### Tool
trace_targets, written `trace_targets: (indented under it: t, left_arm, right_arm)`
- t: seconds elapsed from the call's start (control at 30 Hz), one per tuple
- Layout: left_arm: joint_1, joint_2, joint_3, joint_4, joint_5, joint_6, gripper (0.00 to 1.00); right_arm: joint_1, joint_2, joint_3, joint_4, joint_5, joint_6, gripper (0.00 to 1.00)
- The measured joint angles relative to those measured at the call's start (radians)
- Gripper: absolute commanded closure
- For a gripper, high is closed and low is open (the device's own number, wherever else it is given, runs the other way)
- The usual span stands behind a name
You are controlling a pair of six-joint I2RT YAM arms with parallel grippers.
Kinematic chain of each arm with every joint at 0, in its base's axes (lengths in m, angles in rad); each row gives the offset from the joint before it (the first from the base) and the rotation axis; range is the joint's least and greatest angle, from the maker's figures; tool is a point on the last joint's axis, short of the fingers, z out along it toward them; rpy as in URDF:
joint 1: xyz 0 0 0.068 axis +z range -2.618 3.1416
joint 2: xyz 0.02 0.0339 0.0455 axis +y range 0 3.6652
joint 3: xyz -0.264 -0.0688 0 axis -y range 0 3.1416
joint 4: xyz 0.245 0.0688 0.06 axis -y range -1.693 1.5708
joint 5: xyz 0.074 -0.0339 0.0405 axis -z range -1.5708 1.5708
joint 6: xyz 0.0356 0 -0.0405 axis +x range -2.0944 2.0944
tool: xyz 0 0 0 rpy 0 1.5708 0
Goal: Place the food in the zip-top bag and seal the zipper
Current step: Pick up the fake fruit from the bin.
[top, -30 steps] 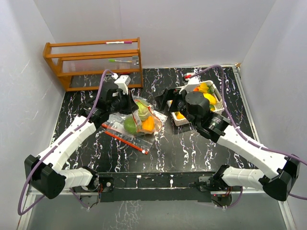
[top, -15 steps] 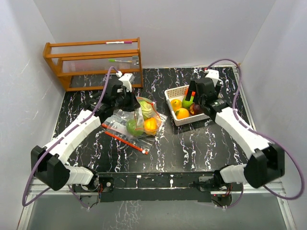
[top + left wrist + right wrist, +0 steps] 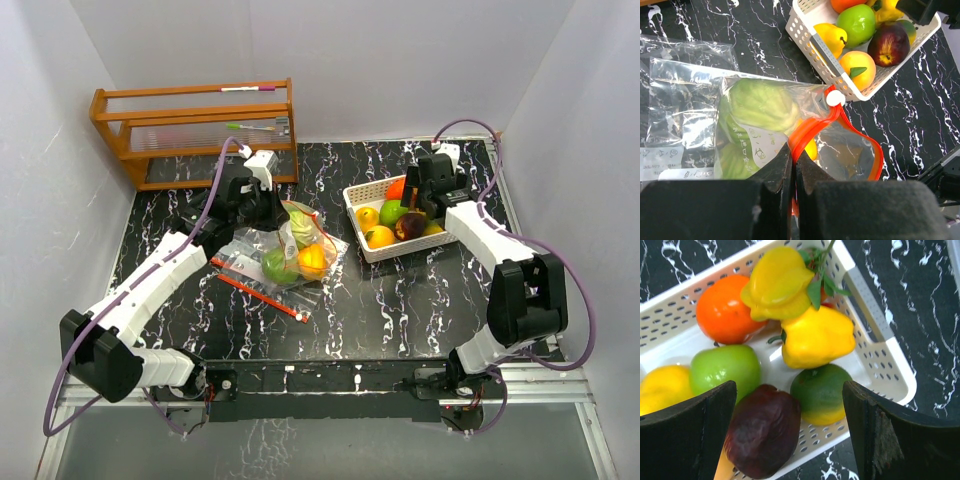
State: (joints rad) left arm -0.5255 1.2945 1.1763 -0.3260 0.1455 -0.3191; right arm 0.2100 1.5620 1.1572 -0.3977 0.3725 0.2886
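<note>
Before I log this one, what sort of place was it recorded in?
Probably a lab recording booth: plain white walls box in a black marbled tabletop, the left arm and right arm are bolted at its near edge, and the white basket holds toy fruit.

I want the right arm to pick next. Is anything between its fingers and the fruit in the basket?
Nothing visible is. The right gripper hangs open right over the white basket, with the dark red fruit and the green-yellow fruit uncovered below the gap between its fingers.
</note>
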Motion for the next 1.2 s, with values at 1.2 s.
trace_targets:
  t: [1.2]
  left_arm:
    - [0.0, 0.01, -0.01, 0.006, -0.017, 0.013, 1.0]
  right_arm:
    - [-0.062, 0.323, 0.183, 0.243, 0.044, -0.027, 0.24]
